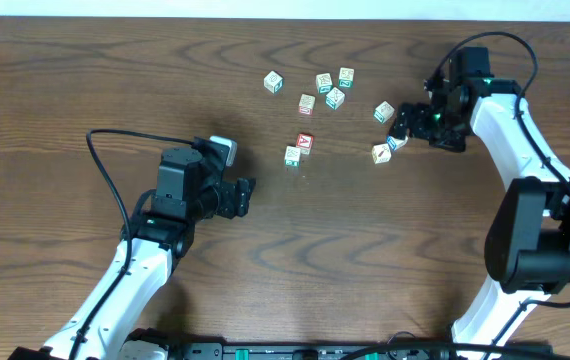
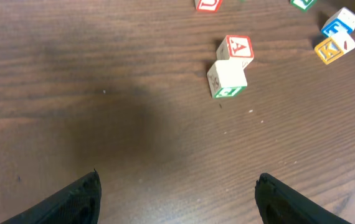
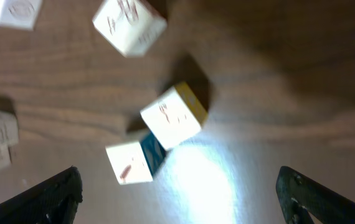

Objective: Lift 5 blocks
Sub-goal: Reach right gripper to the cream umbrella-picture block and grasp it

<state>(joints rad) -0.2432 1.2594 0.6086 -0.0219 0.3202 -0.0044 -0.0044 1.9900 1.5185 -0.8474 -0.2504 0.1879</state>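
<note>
Two touching blocks (image 3: 172, 117) lie just ahead of the wide-spread right claw (image 3: 177, 174); the left claw (image 2: 177, 176), less wide, stands farther back.

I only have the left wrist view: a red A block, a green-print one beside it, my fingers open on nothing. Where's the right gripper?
Observer: The right gripper is open, facing the yellow-sided block and the blue-sided block touching it; neither is gripped.
Operator: What lies beyond my top edge?
Observer: Overhead shows six more blocks scattered farther out, all resting on the table.
</note>
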